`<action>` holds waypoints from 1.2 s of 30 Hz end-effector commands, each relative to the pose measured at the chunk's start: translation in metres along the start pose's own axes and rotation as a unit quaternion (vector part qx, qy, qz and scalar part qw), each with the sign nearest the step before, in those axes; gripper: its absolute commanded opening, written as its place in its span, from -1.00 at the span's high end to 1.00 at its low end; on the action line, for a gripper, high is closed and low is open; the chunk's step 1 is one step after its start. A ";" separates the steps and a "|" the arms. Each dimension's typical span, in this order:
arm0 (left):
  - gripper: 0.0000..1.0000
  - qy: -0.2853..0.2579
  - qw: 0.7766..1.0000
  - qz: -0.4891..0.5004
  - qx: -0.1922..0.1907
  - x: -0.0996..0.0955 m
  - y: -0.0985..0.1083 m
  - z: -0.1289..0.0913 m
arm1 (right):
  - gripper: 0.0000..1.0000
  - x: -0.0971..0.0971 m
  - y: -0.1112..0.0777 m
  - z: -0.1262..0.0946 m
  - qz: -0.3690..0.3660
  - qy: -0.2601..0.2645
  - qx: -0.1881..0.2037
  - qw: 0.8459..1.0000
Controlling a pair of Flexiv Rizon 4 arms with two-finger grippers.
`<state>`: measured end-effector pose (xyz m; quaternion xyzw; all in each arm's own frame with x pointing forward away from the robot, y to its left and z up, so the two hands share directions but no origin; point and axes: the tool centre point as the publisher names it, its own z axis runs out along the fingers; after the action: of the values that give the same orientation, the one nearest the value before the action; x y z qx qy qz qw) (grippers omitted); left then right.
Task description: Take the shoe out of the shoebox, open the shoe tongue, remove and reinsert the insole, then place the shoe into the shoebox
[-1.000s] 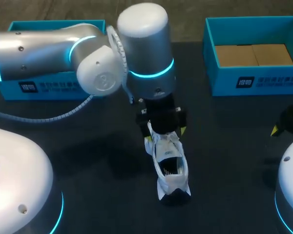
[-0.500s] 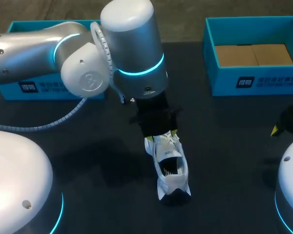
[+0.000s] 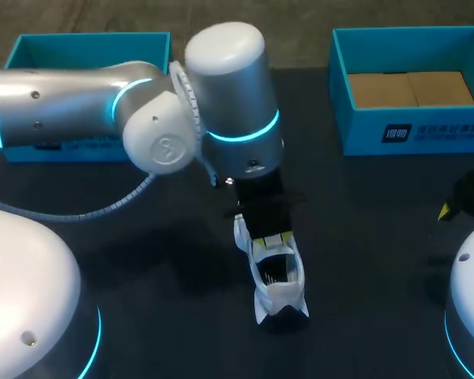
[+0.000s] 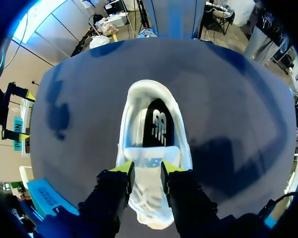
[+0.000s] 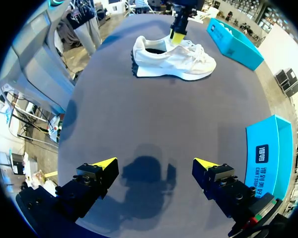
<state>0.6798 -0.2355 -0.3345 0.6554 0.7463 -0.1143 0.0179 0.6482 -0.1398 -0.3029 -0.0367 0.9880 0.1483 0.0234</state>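
As the shoe (image 4: 139, 106) stands on the counter (image 4: 228, 114) under the left hand (image 4: 147, 173), that hand, narrow, tips astride the tongue (image 4: 148, 157) without clamping it, seems set to grip it; right hand (image 5: 155, 171) wide, empty, well apart.

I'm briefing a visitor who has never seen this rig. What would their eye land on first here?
A white lace-up sneaker standing mid-table, with the left gripper down at its tongue from the big silver arm. Next, the open teal cardboard shoebox at the table's far right, and the right gripper spread open above bare dark tabletop.
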 end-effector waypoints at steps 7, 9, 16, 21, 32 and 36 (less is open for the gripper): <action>0.30 -0.002 1.000 0.001 -0.006 -0.008 -0.007 -0.004 | -1.00 0.001 0.001 0.001 0.000 -0.001 0.002 1.000; 0.31 -0.003 1.000 0.001 -0.009 -0.008 -0.008 -0.006 | -1.00 0.001 0.001 0.001 0.000 -0.001 0.002 1.000; 0.33 0.009 1.000 -0.010 0.001 -0.005 -0.006 0.009 | -1.00 0.001 0.001 0.001 0.000 -0.001 0.002 1.000; 0.29 0.006 1.000 -0.015 0.006 -0.003 -0.010 0.008 | -1.00 0.001 0.001 0.001 0.000 -0.001 0.002 1.000; -1.00 0.012 0.997 -0.070 -0.016 0.005 -0.031 -0.043 | -1.00 0.001 0.001 0.001 0.000 -0.001 0.002 1.000; -1.00 -0.044 0.979 -0.190 0.063 0.010 -0.032 -0.066 | -1.00 0.001 0.001 0.001 0.000 -0.001 0.002 1.000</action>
<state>0.6557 -0.2317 -0.2906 0.5634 0.8192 -0.1069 0.0011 0.6482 -0.1398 -0.3029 -0.0367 0.9880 0.1483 0.0234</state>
